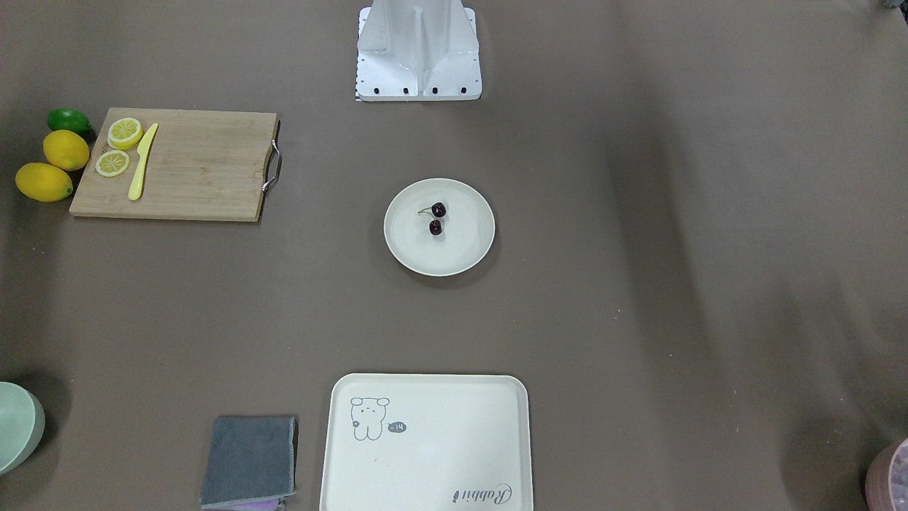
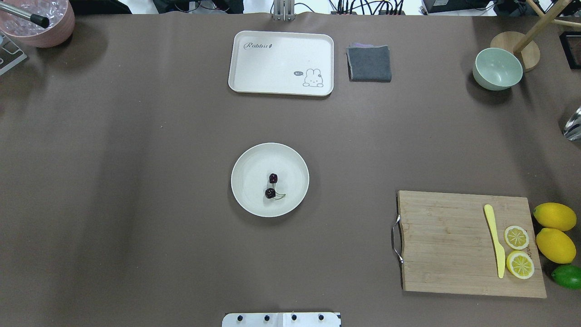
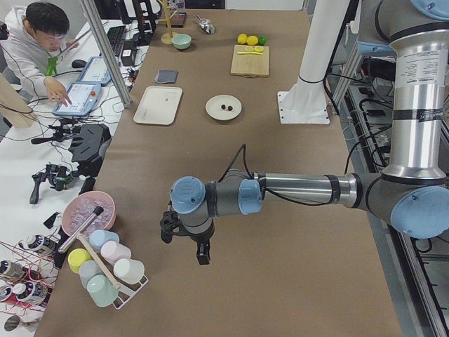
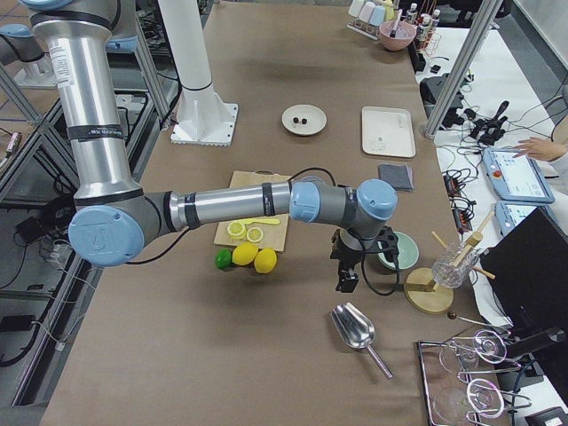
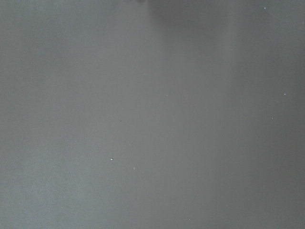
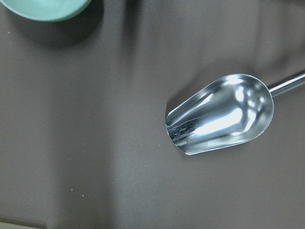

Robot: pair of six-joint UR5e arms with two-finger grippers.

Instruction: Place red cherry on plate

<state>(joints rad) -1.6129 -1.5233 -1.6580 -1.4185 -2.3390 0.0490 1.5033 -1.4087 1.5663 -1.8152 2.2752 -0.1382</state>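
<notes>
The red cherry (image 1: 436,218) (image 2: 271,186), two dark glossy fruits joined by thin stems, lies inside the round cream plate (image 1: 464,245) (image 2: 248,181) at the table's middle. From the side views the plate (image 3: 213,109) (image 4: 292,125) is small and far off. Neither gripper is near it. My left gripper (image 3: 185,243) hangs over bare table at the robot's left end. My right gripper (image 4: 346,273) hangs near the green bowl (image 4: 398,249) and a metal scoop (image 6: 221,114). I cannot tell whether either gripper is open or shut. No fingers show in the wrist views.
A wooden cutting board (image 2: 454,245) carries a yellow knife (image 2: 494,240) and lemon slices, with lemons (image 2: 554,231) and a lime beside it. A cream tray (image 2: 281,62) and grey cloth (image 2: 369,63) lie at the far edge. A person (image 3: 38,42) sits beyond the table.
</notes>
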